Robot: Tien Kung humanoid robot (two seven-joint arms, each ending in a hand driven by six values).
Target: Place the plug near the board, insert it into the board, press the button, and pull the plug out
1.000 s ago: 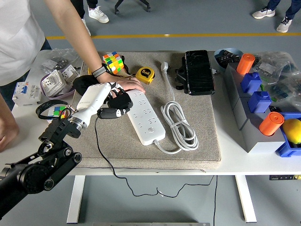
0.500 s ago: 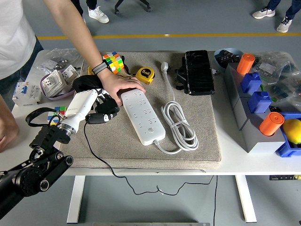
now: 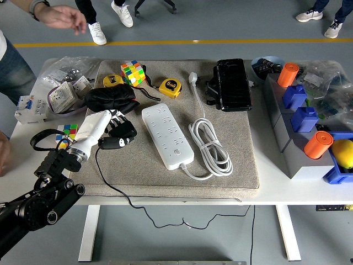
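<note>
Reaching in from the lower left corner, the robot's left arm is lying over the near left part of the white table (image 3: 287,190). The left hand (image 3: 113,132) is resting on the left side of the grey mat (image 3: 242,165), and its fingers are curling around a black plug (image 3: 117,142). A thin black cord (image 3: 118,185) is running from the plug over the mat's near edge and hanging down under the table.

Just to the right of the hand, the white power board (image 3: 166,135) is lying slanted in the middle of the mat, apart from the plug. Its own white cable (image 3: 211,146) is sitting coiled on its right side, and the white plug end (image 3: 193,78) is lying near the mat's far edge.

Behind the hand, a black pouch (image 3: 110,99) is sitting at the mat's left edge. Farther back, a colourful cube (image 3: 132,72), a yellow tape measure (image 3: 170,87) and a black case (image 3: 232,84) are lying along the far edge of the mat.

A grey block (image 3: 292,141) holding blue and orange pieces is standing along the table's right edge.

At the far left corner, a person's hand (image 3: 60,15) is hanging in the air above the floor, touching nothing.
</note>
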